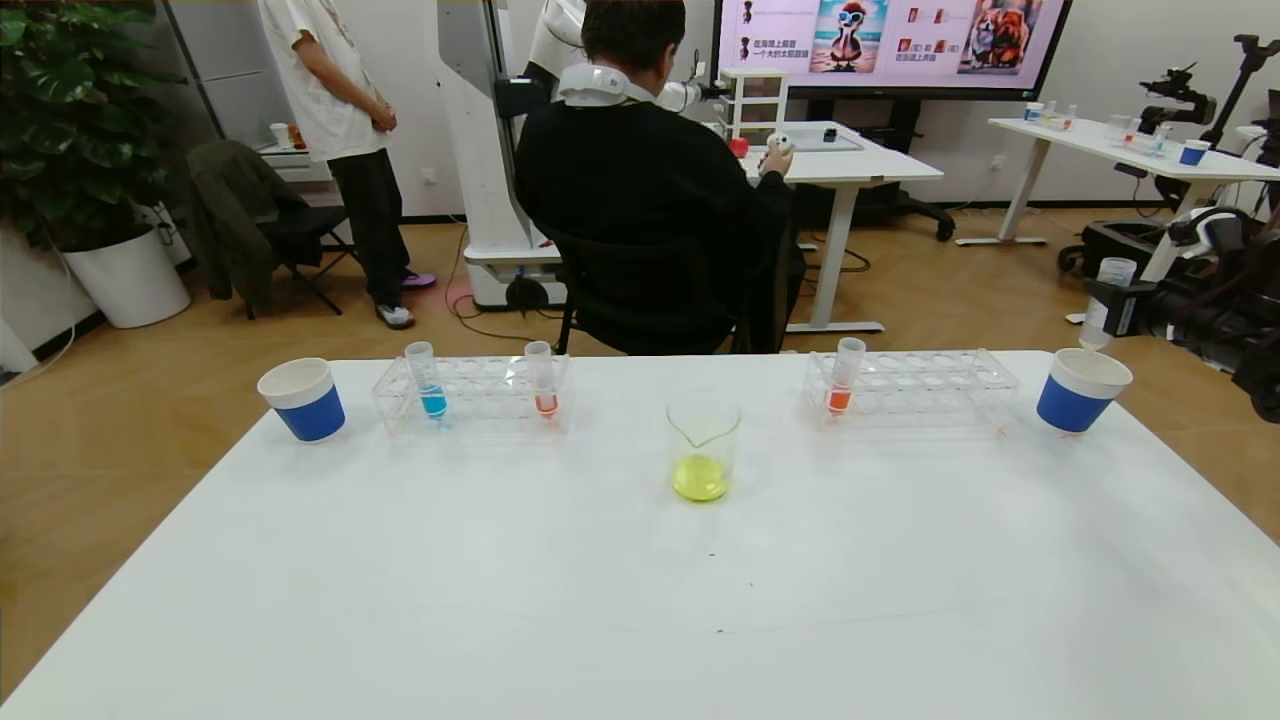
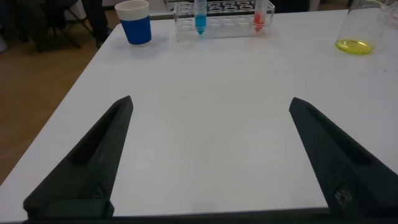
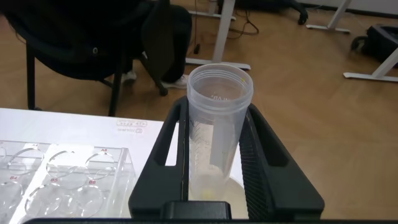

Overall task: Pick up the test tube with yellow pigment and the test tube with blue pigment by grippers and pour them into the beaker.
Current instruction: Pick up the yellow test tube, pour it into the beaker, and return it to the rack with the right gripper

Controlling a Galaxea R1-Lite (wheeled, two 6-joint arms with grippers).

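My right gripper (image 1: 1112, 312) is shut on the test tube with yellow pigment (image 1: 1108, 290), held upright just above the right paper cup (image 1: 1080, 390). In the right wrist view the tube (image 3: 217, 137) sits between the fingers of my right gripper (image 3: 217, 107), almost empty with a faint yellow trace at its tip. The beaker (image 1: 703, 445) stands mid-table with yellow liquid in its bottom. The test tube with blue pigment (image 1: 428, 380) stands in the left rack (image 1: 470, 392). My left gripper (image 2: 210, 101) is open over bare table, out of the head view; the blue tube (image 2: 200, 15) and beaker (image 2: 359, 31) lie far ahead of it.
Orange-tipped tubes stand in the left rack (image 1: 542, 382) and the right rack (image 1: 845, 378). A second blue-and-white cup (image 1: 303, 400) stands far left. The white table (image 1: 640, 600) ends just right of the right cup. A seated person and other tables are beyond.
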